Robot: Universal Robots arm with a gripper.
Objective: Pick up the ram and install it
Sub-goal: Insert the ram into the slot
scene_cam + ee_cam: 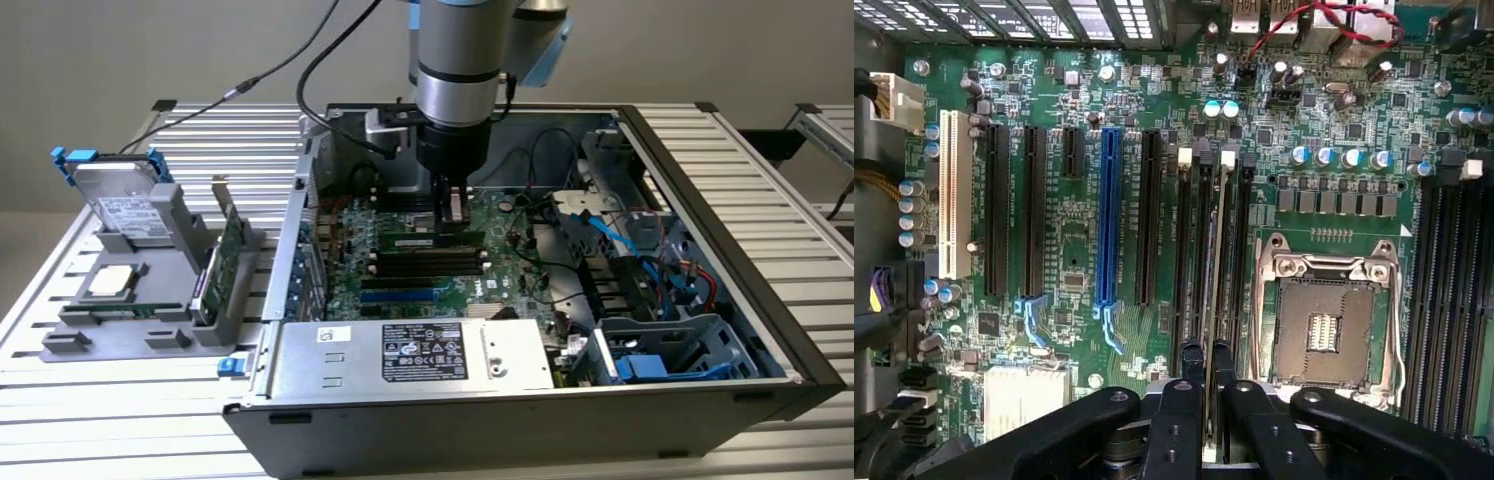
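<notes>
Above motherboard (pixel 350 285): open | beside gripper (pixel 454 228): empty slots (pixel 427 264) | exterior view's right: cables (pixel 601 232) crowd

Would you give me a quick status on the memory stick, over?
Hand shut on memory stick. Stick on edge at black slots beside socket. Seating unclear.

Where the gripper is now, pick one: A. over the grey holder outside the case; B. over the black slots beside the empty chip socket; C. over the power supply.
B: the gripper holds the ram edge-on over the black slots, right next to the empty chip socket.
</notes>
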